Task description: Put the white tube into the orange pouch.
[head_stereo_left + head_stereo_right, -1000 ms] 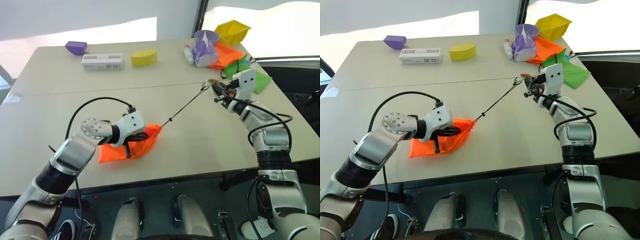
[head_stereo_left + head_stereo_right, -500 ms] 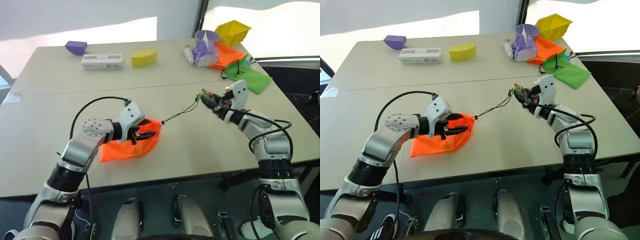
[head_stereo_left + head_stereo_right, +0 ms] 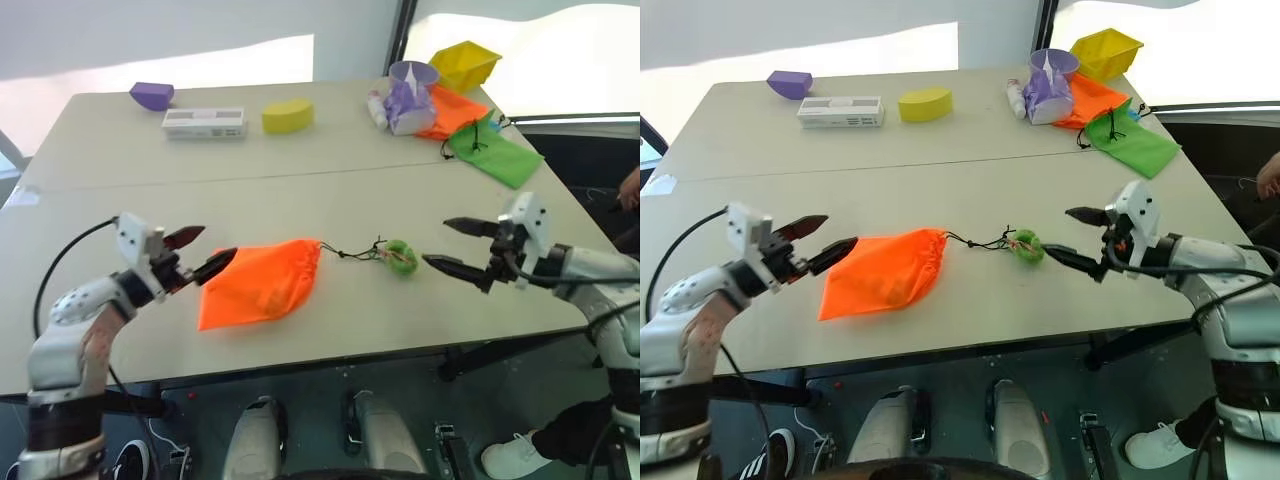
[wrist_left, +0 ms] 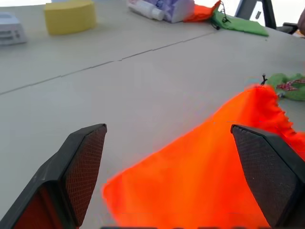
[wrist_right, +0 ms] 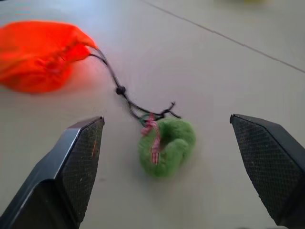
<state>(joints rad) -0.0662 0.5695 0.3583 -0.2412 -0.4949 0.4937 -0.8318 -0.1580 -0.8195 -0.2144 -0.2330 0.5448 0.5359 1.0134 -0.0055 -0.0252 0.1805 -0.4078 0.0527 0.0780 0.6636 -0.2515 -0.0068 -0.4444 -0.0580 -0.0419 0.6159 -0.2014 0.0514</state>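
— From my screen the orange pouch (image 3: 260, 282) is bright orange, its cord (image 3: 348, 251) dark, the pom (image 3: 400, 257) fuzzy green.

— Agreed; I see a pale beige desk (image 3: 300, 190) and black cross-hatched fingertips (image 5: 81, 162).

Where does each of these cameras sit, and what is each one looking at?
Head eyes: look forward and down over the table; both arms show, jaws open, around the orange pouch.
Left wrist: looks along the left gripper at the pouch.
Right wrist: looks along the right gripper at the green pom.
Shared: pouch and pom appear in all.
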